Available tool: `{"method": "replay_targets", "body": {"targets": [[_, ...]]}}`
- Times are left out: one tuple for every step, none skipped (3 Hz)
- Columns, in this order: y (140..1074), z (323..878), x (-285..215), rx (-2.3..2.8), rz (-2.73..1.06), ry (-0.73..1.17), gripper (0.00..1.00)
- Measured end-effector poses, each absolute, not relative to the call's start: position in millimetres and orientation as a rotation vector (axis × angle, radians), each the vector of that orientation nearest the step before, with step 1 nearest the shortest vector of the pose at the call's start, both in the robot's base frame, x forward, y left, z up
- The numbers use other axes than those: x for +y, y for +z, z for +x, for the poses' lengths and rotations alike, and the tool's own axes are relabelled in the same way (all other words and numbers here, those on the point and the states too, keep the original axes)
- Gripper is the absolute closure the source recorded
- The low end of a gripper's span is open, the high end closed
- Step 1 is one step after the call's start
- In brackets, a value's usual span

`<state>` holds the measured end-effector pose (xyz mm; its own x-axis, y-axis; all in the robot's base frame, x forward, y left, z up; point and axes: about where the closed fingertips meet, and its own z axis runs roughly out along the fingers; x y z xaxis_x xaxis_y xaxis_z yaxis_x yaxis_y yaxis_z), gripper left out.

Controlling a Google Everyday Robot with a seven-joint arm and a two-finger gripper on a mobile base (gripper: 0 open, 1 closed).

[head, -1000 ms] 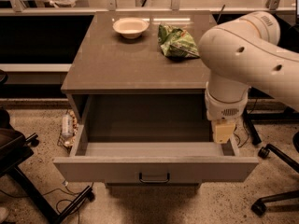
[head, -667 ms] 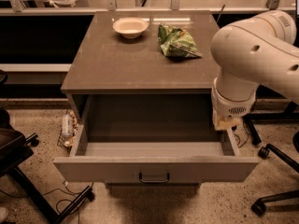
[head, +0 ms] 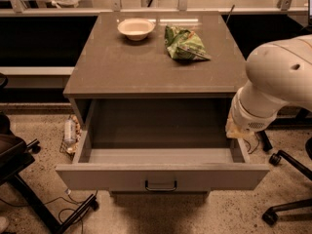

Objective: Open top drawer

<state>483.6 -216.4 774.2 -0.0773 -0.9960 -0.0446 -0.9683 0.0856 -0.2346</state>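
Jaws open or closed: cannot tell, only a tan tip of the gripper point(head: 236, 129) showing against the right wall of the top drawer point(head: 161, 177). Drawer far out from its cabinet point(head: 156, 67), so opening seemingly done. Next, probably: lifting clear without bumping that wall.

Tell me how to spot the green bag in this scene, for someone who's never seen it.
Find the grey cabinet whose top drawer is pulled open, with the robot's gripper by the drawer's right side in the view. On the cabinet's top, toward the back, sit a white bowl and, to its right, the green bag. It is the only crumpled, shiny green thing there.
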Motion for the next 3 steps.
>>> {"method": "replay_targets", "body": {"targets": [[774.1, 483.3, -216.1, 2.164, -1.994, -0.212, 1.0], [748.4, 490.3, -204.4, 2.154, -2.02, -0.144, 1.0], [699.9, 496.8, -184.2, 2.129, -2.038, -0.005, 1.0]]}}
